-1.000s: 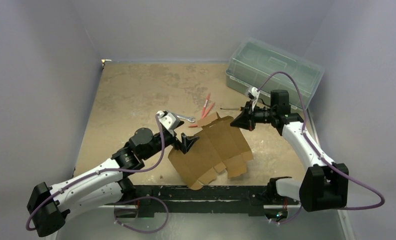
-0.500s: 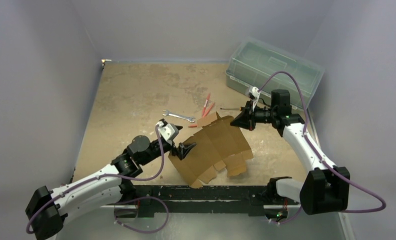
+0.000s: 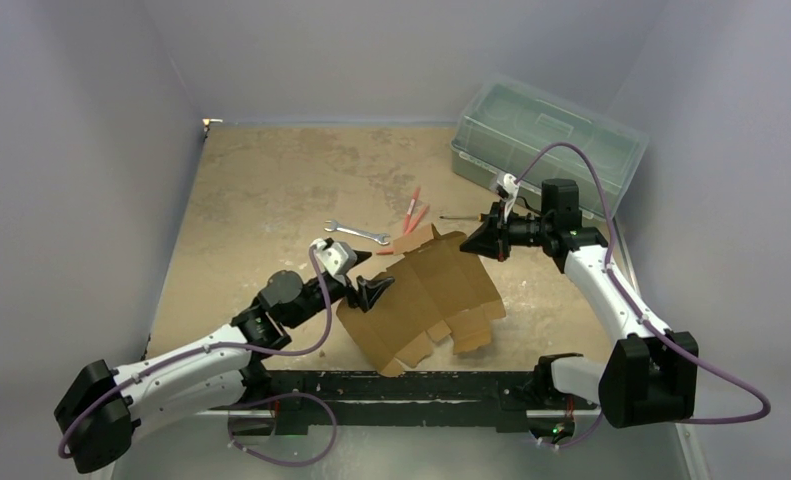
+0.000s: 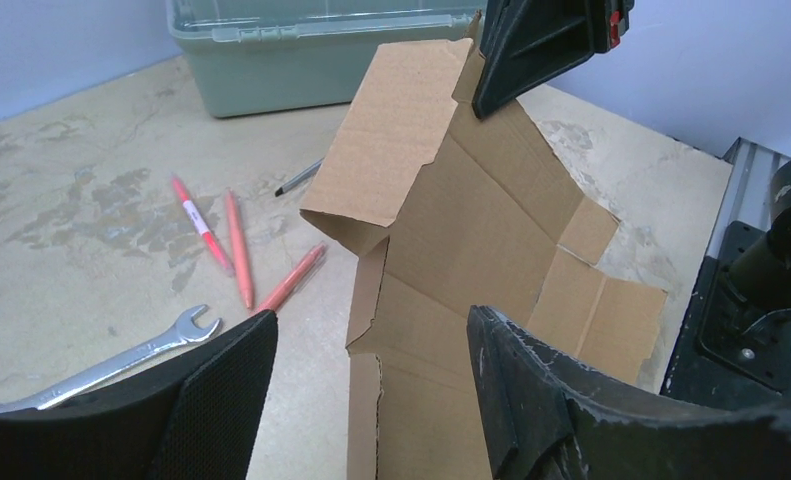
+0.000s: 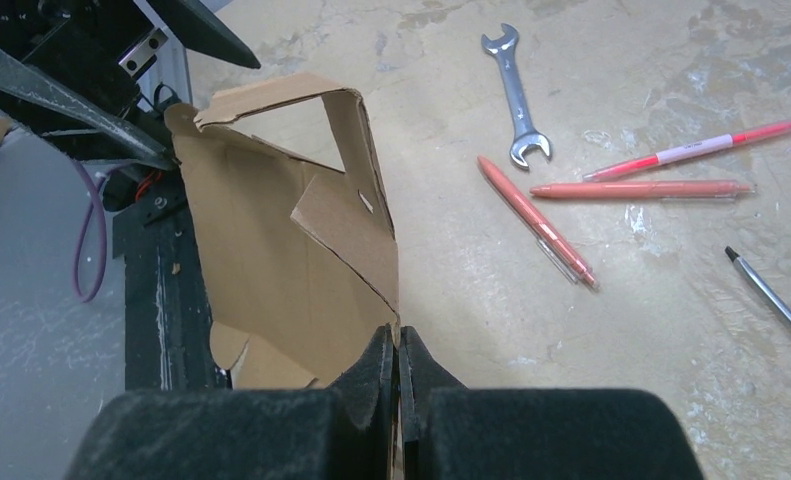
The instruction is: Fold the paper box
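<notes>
Mottled tan bench carries the paper box at lower centre of the top view, half raised. Left fingers stand wide, at its left edge without a grip; if they close off the crease, the panel may buckle. Farther back, right fingers pinch 1 flap corner thinly, so a tug could tear or slip it.
</notes>
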Robot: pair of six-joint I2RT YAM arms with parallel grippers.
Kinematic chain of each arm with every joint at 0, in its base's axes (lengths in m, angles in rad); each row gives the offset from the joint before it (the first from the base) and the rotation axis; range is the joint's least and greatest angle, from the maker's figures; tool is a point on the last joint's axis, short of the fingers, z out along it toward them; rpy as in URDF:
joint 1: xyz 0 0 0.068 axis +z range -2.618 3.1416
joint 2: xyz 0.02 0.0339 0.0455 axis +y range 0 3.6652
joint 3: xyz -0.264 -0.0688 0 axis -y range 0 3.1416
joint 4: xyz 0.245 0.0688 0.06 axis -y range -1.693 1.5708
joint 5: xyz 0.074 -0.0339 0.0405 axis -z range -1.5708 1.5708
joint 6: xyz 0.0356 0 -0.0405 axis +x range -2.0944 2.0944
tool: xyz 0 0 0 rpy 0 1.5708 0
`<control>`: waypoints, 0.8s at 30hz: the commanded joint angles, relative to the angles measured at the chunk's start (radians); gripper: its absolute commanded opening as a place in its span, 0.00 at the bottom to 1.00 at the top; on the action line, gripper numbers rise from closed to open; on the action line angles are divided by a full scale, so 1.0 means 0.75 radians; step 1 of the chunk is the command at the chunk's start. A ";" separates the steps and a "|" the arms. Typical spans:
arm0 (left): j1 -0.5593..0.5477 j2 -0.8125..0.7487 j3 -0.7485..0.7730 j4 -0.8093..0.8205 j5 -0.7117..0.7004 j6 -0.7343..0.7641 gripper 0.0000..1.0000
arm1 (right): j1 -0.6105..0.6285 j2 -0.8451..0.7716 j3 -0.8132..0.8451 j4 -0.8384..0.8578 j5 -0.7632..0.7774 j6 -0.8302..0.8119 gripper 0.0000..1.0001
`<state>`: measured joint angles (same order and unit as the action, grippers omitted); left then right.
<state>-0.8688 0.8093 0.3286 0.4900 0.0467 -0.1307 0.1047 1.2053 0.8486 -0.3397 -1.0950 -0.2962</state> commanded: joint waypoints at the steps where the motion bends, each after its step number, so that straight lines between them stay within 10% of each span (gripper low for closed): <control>1: 0.001 0.004 0.062 0.059 -0.015 -0.088 0.67 | 0.005 -0.004 0.028 0.025 -0.029 0.012 0.00; 12: 0.021 0.001 0.218 -0.101 -0.031 -0.325 0.73 | 0.006 -0.008 0.028 0.027 -0.029 0.017 0.00; 17: 0.046 0.016 0.303 -0.199 -0.094 -0.329 0.93 | 0.005 -0.009 0.024 0.030 -0.033 0.022 0.00; 24: 0.254 0.225 0.516 -0.241 0.298 -0.338 0.93 | 0.012 -0.007 0.024 0.032 -0.033 0.026 0.00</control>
<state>-0.7498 0.9009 0.6243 0.3065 0.0750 -0.3595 0.1059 1.2053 0.8486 -0.3367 -1.0950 -0.2878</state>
